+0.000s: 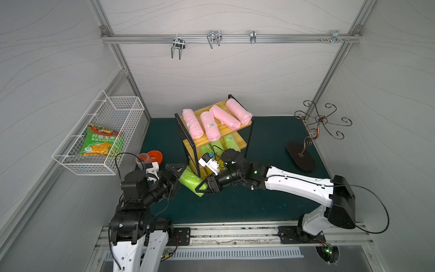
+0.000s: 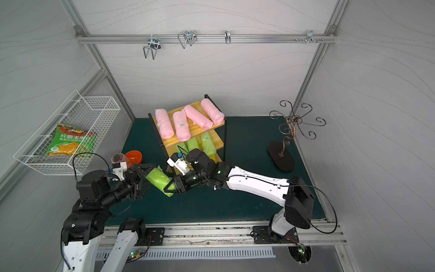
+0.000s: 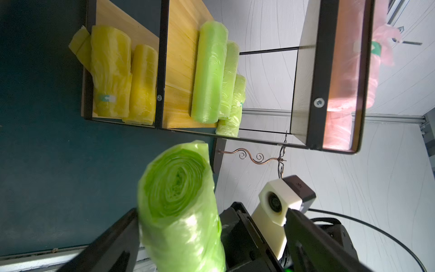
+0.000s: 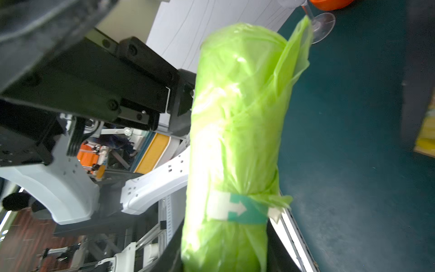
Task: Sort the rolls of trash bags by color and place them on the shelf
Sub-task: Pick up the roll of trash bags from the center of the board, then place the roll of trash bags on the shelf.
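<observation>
A lime green roll hangs above the mat just in front of the shelf, between both grippers. My right gripper is shut on its labelled end. My left gripper stands open around the other end, its fingers spread wide of the roll. Several pink rolls lie on the top board. Three green rolls lie on the middle board, and two yellow rolls show on the bottom one.
A white wire basket with a snack packet hangs on the left wall. An orange bowl and a clear cup stand left of the shelf. A curly metal hook stand is at the right.
</observation>
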{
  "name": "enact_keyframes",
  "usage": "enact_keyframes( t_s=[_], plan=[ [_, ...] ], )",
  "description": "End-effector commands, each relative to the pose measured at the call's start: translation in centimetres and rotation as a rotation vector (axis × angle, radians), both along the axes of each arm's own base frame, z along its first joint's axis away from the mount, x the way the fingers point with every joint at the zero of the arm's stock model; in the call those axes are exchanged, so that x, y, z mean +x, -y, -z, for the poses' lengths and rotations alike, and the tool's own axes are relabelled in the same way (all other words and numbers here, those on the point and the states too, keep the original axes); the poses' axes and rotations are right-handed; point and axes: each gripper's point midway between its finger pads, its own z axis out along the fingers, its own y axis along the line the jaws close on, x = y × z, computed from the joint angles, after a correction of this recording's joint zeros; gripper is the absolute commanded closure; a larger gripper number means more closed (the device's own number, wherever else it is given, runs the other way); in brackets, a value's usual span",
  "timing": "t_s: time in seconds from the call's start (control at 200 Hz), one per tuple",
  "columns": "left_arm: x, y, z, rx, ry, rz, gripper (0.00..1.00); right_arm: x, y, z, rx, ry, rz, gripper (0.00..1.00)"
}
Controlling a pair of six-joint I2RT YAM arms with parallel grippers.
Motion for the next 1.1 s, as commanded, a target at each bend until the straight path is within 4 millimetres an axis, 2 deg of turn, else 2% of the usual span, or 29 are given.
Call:
enact_keyframes(
  t_s=[0.0, 0.24, 0.33, 0.42, 0.535, 0.69, 0.93, 1.095],
  plan=[
    [0.0, -0.1, -2.1, 0.057, 0.091, 0.017, 0.02, 0.3, 3.7, -1.2, -0.019, 0.135, 0.071, 1.00],
    [-0.1, -0.6, -1.5, 0.105, 0.079, 0.008, 0.04, 2.7, 11.3, -2.0, -0.090, 0.331, 0.298, 1.00],
    [-0.1, -0.6, -1.4, 0.115, 0.075, 0.011, 0.05, 4.9, 14.6, -2.2, -0.134, 0.390, 0.414, 1.00],
    [-0.1, -0.7, -1.3, 0.124, 0.071, 0.007, 0.05, 7.7, 17.6, -1.9, -0.173, 0.370, 0.523, 1.00],
    [-0.1, -0.8, -1.1, 0.127, 0.067, 0.004, 0.05, 11.2, 20.3, -1.2, -0.222, 0.329, 0.641, 1.00],
    [-0.3, -0.8, -0.8, 0.133, 0.059, 0.008, 0.06, 14.5, 21.2, -0.9, -0.234, 0.333, 0.731, 1.00],
    [-0.4, -0.9, -0.6, 0.141, 0.055, 0.007, 0.07, 18.0, 19.0, -0.1, -0.242, 0.339, 0.759, 1.00],
    [-0.3, -0.9, -0.3, 0.145, 0.049, 0.006, 0.08, 20.2, 18.3, 0.3, -0.254, 0.369, 0.801, 1.00]
  ],
)
